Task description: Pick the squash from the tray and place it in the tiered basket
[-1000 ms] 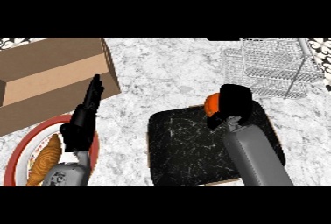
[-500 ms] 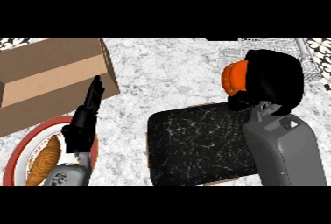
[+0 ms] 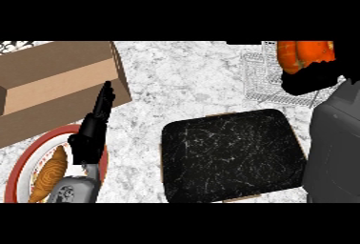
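A: The right hand, where was it?

B: At 2 o'clock, far on the counter. Its fingers were curled round the orange squash and held it up.

A: So the squash was not in the tray?

B: No. The black tray lay near, at 5 o'clock, with nothing in it. The squash was beyond it, over the right part of the wire tiered basket. I could not tell if it touched the wire.

A: And the left hand?

B: At 8 o'clock, resting with straight fingers that pointed up. It was above a red-rimmed plate with a brown pastry. Farther, at 10 o'clock, stood a cardboard box.
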Controlling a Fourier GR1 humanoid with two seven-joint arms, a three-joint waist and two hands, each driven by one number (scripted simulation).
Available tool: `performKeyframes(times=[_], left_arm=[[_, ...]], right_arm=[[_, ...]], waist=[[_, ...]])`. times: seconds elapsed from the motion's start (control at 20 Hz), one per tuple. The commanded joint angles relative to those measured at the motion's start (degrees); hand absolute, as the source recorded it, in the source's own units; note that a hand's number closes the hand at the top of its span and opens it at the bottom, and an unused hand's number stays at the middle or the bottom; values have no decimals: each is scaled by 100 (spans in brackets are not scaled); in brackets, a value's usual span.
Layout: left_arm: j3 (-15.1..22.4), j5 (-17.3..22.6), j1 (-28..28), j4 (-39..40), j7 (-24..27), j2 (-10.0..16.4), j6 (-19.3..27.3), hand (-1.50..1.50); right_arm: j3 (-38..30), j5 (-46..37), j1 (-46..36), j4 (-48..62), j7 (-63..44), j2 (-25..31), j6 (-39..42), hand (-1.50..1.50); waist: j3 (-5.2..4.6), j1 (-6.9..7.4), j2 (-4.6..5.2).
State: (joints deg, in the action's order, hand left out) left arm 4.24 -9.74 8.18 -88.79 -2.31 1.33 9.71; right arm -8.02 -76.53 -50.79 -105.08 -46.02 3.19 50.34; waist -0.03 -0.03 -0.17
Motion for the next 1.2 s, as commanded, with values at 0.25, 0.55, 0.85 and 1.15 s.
performKeyframes(times=[0.25, 0.55, 0.85, 1.15], left_arm=[[-34, 103, -75, -140, -23, 24, -124, 0], [-15, -24, 67, 254, 251, -28, -62, 0], [-4, -60, 29, -63, 44, -83, 37, 0], [131, -55, -148, -164, -9, -119, -7, 0]], right_arm=[[-834, 437, -663, 1190, -27, 364, -741, 150], [-787, 205, -869, 2490, 339, 971, -1731, 150], [-933, 332, -699, 3246, 1010, 1677, -2264, 150], [-831, 195, -767, 4377, 1266, 1893, -2961, 150]], waist=[[2, 36, 17], [1, 51, 36], [3, 48, 26], [3, 71, 25]])
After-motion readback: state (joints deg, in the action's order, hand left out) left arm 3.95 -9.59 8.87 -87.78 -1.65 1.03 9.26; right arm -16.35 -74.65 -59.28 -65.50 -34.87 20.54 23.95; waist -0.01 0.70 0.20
